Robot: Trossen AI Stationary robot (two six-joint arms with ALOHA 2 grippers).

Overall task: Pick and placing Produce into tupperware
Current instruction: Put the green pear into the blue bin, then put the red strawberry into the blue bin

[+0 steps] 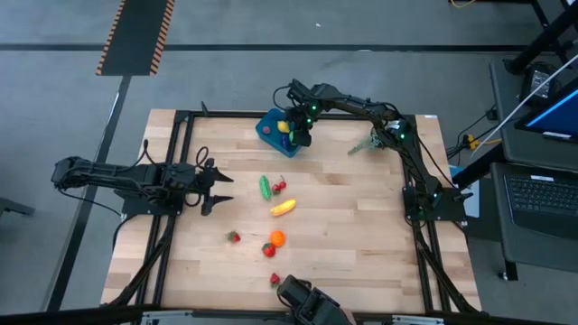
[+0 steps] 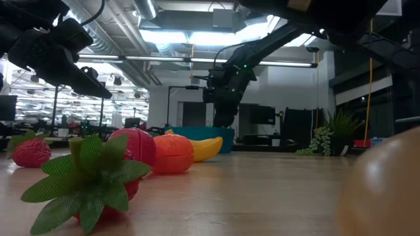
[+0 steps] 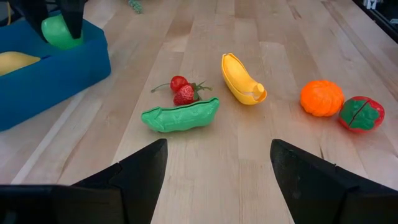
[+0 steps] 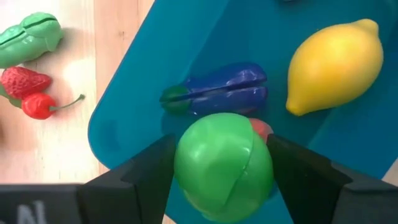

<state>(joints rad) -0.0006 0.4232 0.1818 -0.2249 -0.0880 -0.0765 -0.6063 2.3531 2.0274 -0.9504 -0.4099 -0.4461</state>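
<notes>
Right tool (image 4: 221, 165) over the blue tupperware (image 1: 269, 128) at the counter's far edge, fingers clamped on a green round fruit (image 4: 222, 163); lemon (image 4: 334, 57) and purple piece (image 4: 217, 90) lie inside. Left tool (image 3: 214, 165) wide, empty, near the pea pod (image 3: 180, 116), banana (image 3: 242, 79) and orange (image 3: 321, 98) on the counter (image 1: 361, 217).

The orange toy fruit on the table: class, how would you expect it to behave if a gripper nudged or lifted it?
The orange toy fruit looks nearly round, so a nudge would probably roll it, perhaps into the red tomato beside it. Its glossy, moulded surface suggests stiff plastic, likely light and rather slippery between fingers.
</notes>
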